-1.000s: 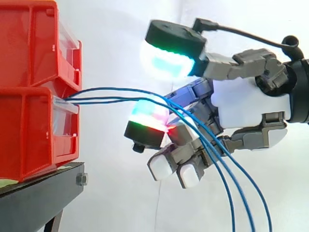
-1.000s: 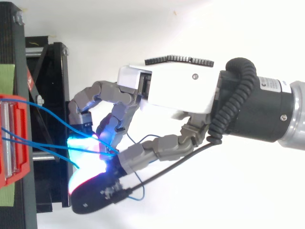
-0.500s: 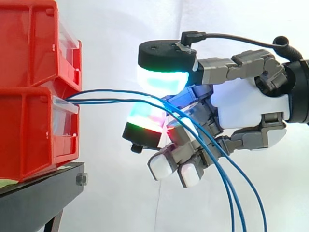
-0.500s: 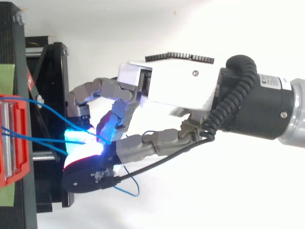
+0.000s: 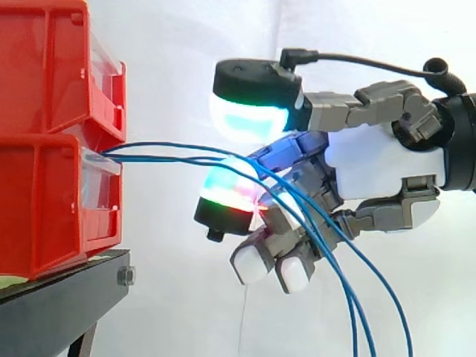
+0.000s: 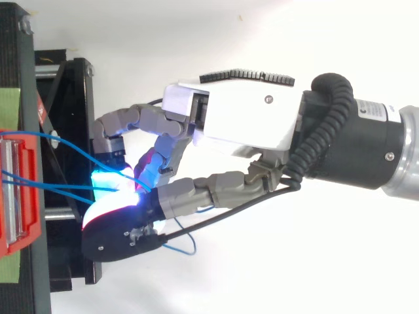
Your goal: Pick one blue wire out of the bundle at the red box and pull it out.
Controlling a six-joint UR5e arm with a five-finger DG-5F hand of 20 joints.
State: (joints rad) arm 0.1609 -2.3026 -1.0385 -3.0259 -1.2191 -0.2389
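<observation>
1. One hand [image 5: 387,160], reaching in from the right with its fingers curled round the wires. The thumb pad [image 5: 249,119] sits above them and a glowing finger pad [image 5: 227,190] below. From the side I see a sliver of gap under the thumb pad, so I log this as a loose wrap. Whether a single strand is truly pinched, I cannot tell.
2. Several blue wires [image 5: 149,156], leaving the front of the lower red box [image 5: 44,201]. They run roughly level to the hand and pass between thumb and fingers. From there they droop past the palm toward the bottom edge. They lie close together and cross where the hand meets them.
3. One upper red box [image 5: 52,67], stacked on the lower one. Both sit on a black stand [image 5: 52,305] before a white curtain [image 5: 186,44].
4. Step in hand, as I judge it: settling on one strand and clamping it before any pull.
5. Method I would follow:
   - bring the thumb pad down squarely onto the finger pad with only the top strand between them;
   - let the neighbours slip below the pinch;
   - draw back straight to the right, away from the box, slowly.
6. Hazards, as I judge them:
   - a pinch on two strands would drag the bundle;
   - a sideways tug could snag the wire at the box lip.
</observation>
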